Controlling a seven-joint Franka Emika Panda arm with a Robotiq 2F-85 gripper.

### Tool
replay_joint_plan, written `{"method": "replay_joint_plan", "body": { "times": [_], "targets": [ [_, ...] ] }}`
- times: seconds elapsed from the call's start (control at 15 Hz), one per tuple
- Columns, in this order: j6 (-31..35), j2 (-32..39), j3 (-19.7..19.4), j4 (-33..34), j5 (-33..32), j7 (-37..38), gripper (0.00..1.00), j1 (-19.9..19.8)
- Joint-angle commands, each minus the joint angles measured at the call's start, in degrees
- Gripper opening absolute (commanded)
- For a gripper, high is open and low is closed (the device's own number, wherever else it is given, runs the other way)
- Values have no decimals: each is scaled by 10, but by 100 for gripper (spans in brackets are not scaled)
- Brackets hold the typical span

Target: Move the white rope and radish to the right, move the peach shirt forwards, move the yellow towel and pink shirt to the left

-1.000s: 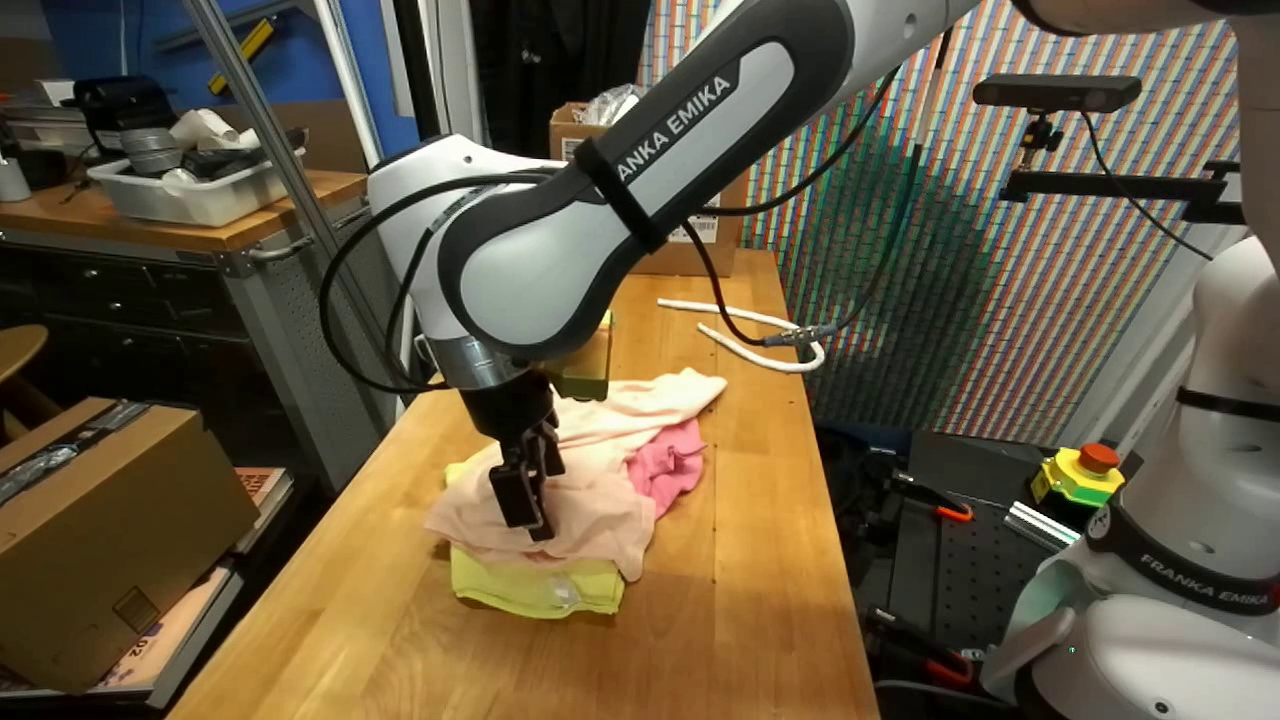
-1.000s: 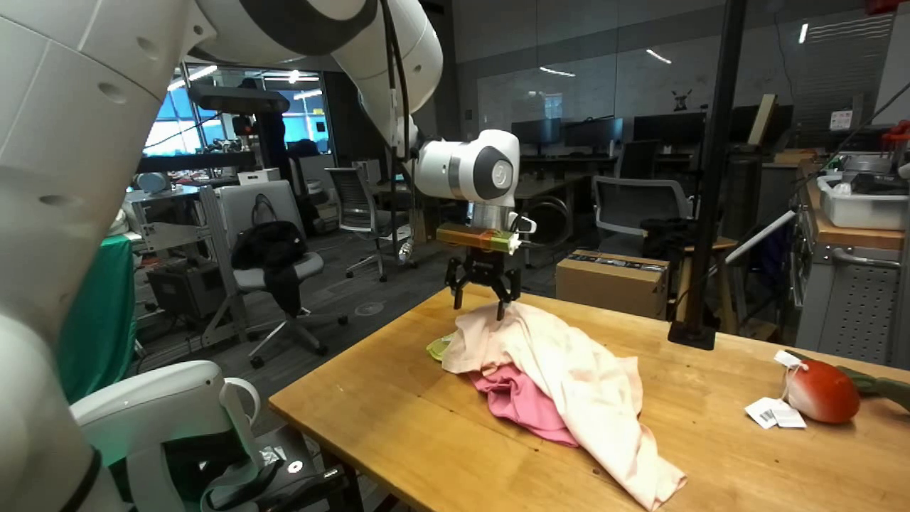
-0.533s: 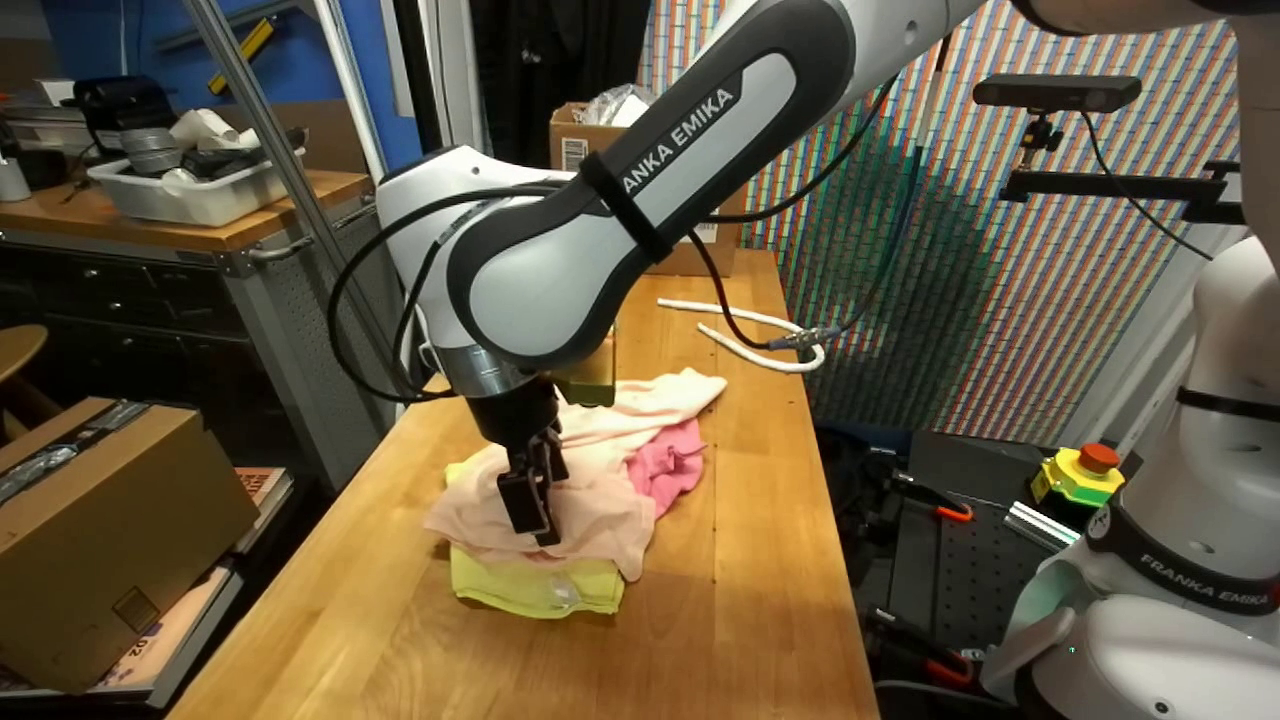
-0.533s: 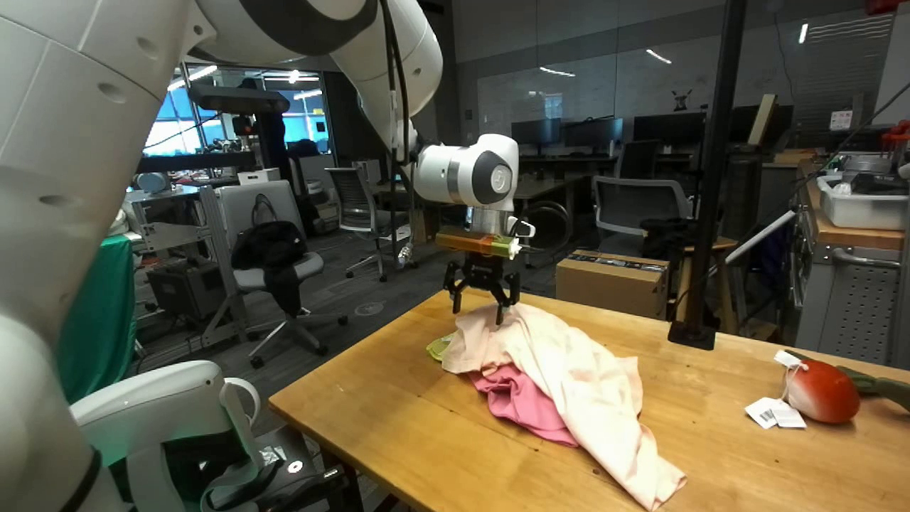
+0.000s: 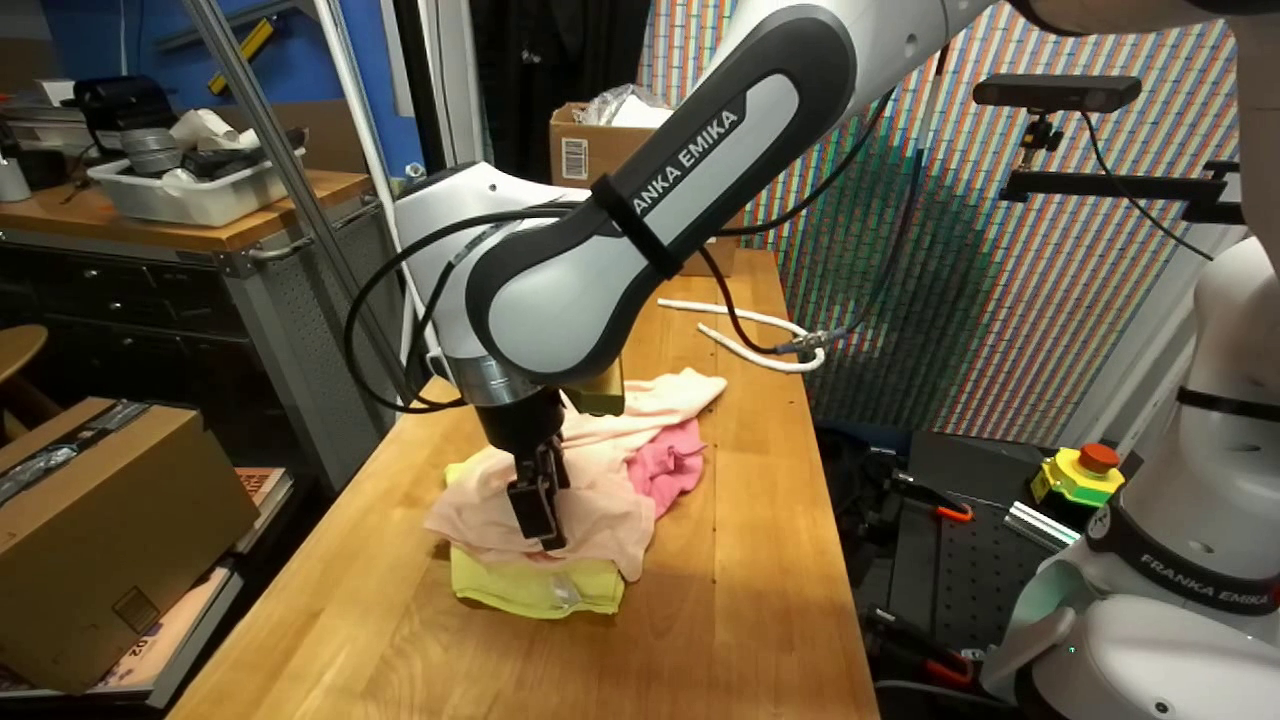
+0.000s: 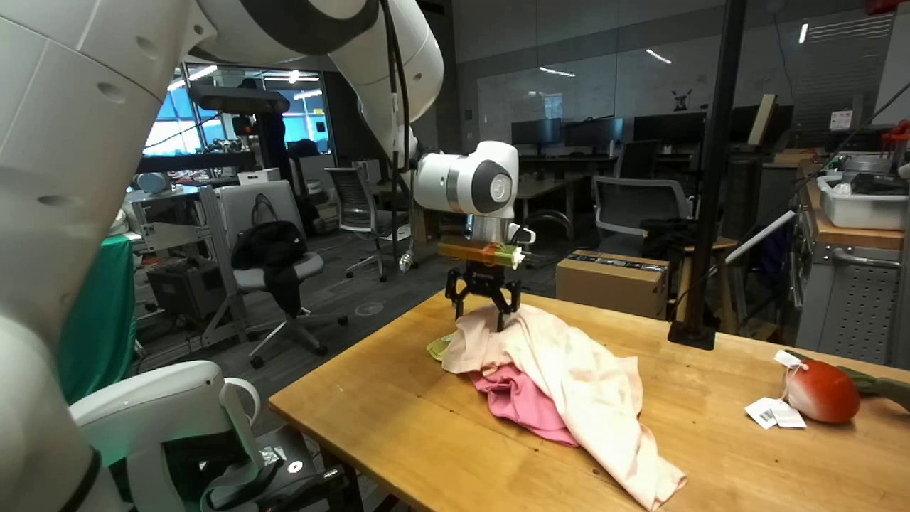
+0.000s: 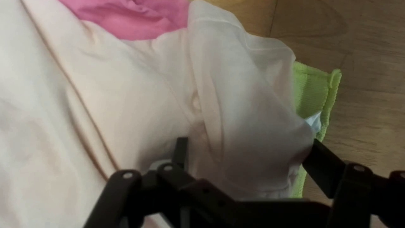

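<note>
The peach shirt (image 6: 569, 370) lies crumpled across the table in both exterior views, covering part of the pink shirt (image 6: 522, 405) and of the yellow towel (image 5: 535, 585). My gripper (image 6: 479, 320) points down over the towel end of the peach shirt, jaws wide apart. In the wrist view, peach cloth spans the space between the fingers (image 7: 324, 167), with a yellow-green strip near one of them. Whether the fingertips press on the cloth I cannot tell. The white rope (image 5: 760, 362) forms a loop farther along the table. The radish (image 6: 825, 391), tagged in white, rests apart from the cloths.
A black post (image 6: 693, 334) is fixed at the table's edge near the radish. A cardboard box (image 5: 600, 150) stands at the table's far end. Another cardboard box (image 6: 611, 281) sits beyond the table, below its top. The wooden table (image 5: 740, 620) is narrow, with open drops along its sides.
My gripper has come down closer to the peach shirt, shifting slightly across it. Its jaws look about as wide as before. The cloths, rope and radish have stayed where they were.
</note>
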Motion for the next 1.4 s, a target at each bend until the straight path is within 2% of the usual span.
{"method": "replay_joint_plan", "body": {
  "times": [0.0, 0.47, 0.67, 0.93, 1.33],
  "targets": [
    [25, -21, 1, -25, -9, -9, 68, -4],
    [43, -41, -2, -34, -20, -4, 16, -4],
    [50, -57, -5, -38, -25, -1, 11, -5],
    [66, -67, -16, -35, -42, 12, 16, -3],
    [108, -71, -39, -30, -84, 56, 13, 0]
  ]
}}
